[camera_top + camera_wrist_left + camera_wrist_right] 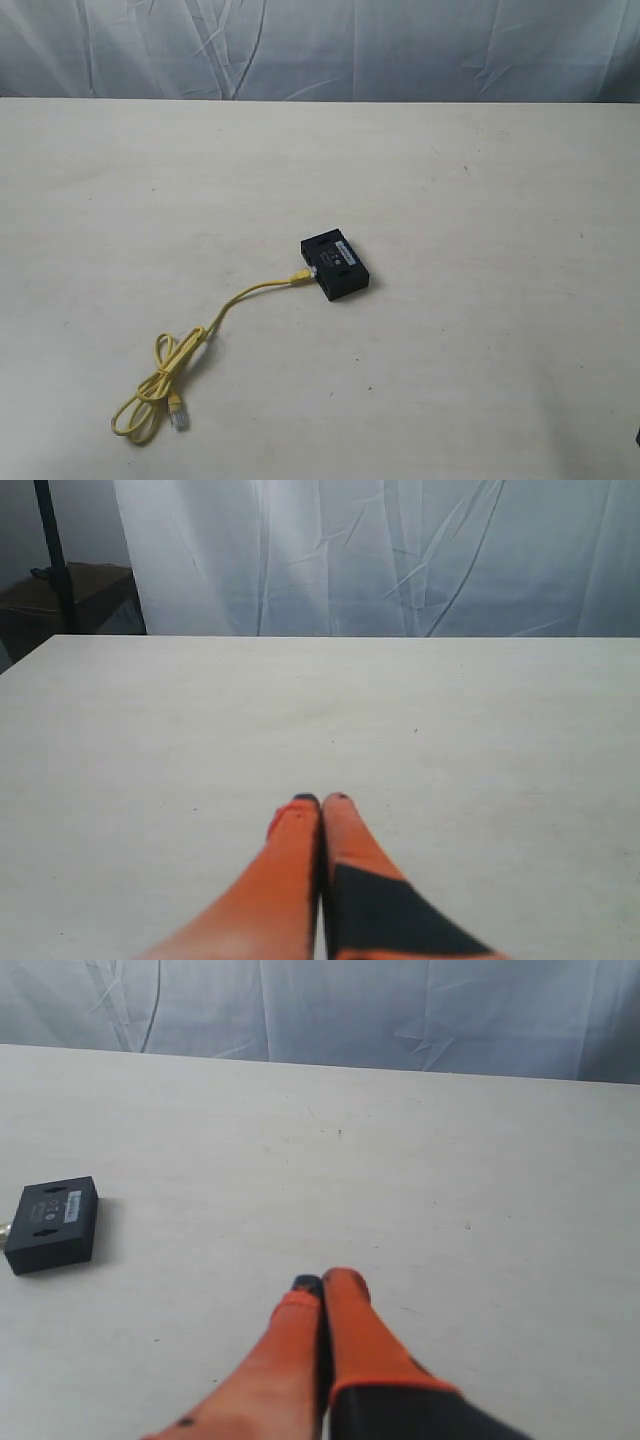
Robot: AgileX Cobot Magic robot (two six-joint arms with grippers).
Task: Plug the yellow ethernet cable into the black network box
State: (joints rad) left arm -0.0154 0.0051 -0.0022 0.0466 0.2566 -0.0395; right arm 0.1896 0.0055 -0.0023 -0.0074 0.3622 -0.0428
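The black network box lies flat near the middle of the table, a pale label strip on its top. One end of the yellow ethernet cable meets the box's left side; the cord runs down-left into loose loops, and its free clear plug rests on the table. The right wrist view has the box far off to one side of my right gripper, which is shut with nothing between its orange fingers. My left gripper is shut too, over bare table, with neither box nor cable in its view. No gripper appears in the exterior view.
A pale, wrinkled cloth backdrop hangs behind the table's far edge. In the left wrist view a dark stand pole and a dark brown box stand beyond one corner of the table.
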